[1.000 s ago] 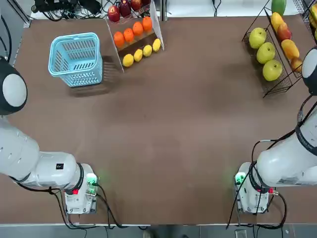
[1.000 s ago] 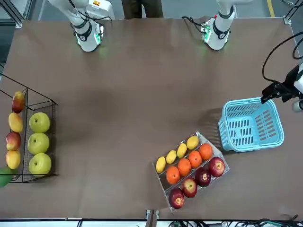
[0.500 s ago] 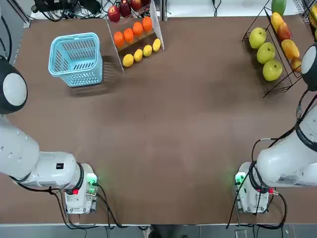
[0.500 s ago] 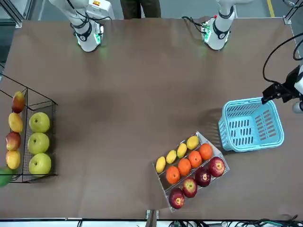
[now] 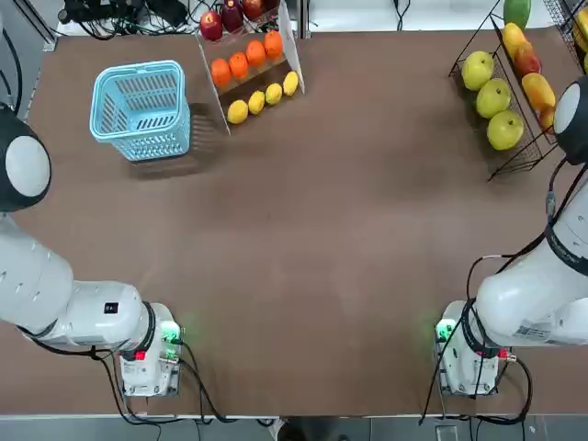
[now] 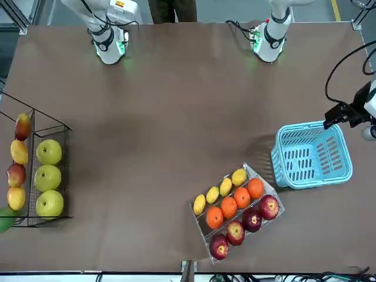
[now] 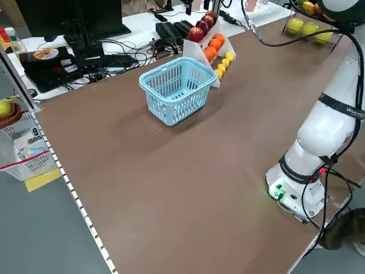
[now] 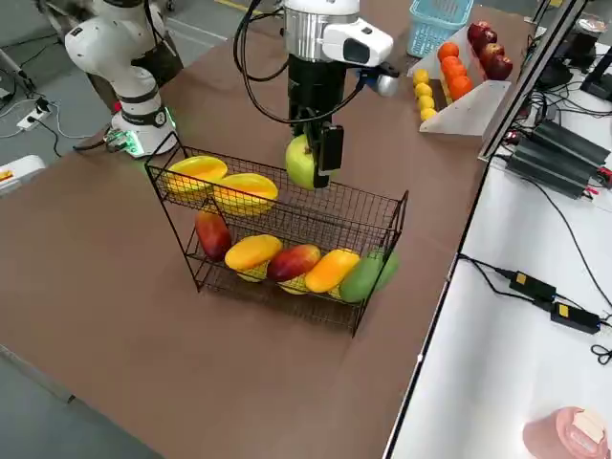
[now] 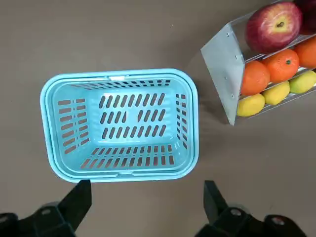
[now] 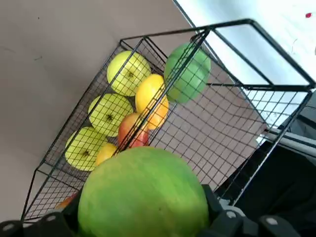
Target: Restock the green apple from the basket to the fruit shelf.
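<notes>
Pick stage is standing complete: my right fingers [image 8: 330, 148] are pinching the green apple [image 8: 300, 163] above the fruit shelf [image 8: 381, 222]. Lowering and release are remaining. Well apart from the shelf, my left fingers [image 9: 74, 203] are hanging spread near the basket [image 9: 121, 175].

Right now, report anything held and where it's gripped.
Right gripper, over the fruit shelf: green apple, held by opposite sides. Left gripper, by the basket: empty, open.

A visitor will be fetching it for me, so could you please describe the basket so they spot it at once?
On the brown table, find the white-panelled stand of fruit. Just beside it sits the basket: light blue plastic, slotted, and empty, whereas the stand holds fruit.
</notes>
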### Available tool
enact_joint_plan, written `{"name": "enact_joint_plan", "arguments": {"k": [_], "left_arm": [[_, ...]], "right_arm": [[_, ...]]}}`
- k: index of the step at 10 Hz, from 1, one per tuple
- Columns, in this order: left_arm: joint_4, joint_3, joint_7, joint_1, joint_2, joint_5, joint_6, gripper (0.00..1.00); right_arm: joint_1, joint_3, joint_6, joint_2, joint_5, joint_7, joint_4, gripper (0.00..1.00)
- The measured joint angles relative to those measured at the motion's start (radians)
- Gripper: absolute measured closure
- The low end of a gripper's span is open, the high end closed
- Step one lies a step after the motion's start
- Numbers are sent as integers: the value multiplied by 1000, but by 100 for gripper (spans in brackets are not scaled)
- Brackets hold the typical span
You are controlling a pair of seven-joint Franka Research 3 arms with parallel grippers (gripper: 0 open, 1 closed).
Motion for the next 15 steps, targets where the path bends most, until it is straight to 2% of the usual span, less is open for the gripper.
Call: {"name": "enact_joint_plan", "arguments": {"k": [4,7,8,9,12,15], "left_arm": [[0,0,0,0,0,0,0,0],[0,0,0,-1,0,0,0,0],[0,0,0,-2,0,0,0,0],[0,0,0,0,0,0,0,0],[0,0,0,-1,0,0,0,0],[1,1,0,2,0,0,0,0]], "right_arm": [[-35,-8,43,47,47,-57,4,8],[-37,-9,42,49,61,-63,9,8],[-37,-9,35,49,75,-62,10,8],[-37,-10,25,49,85,-61,12,0],[-37,-12,0,49,88,-49,19,0],[-20,-12,-78,48,91,66,52,0]]}}
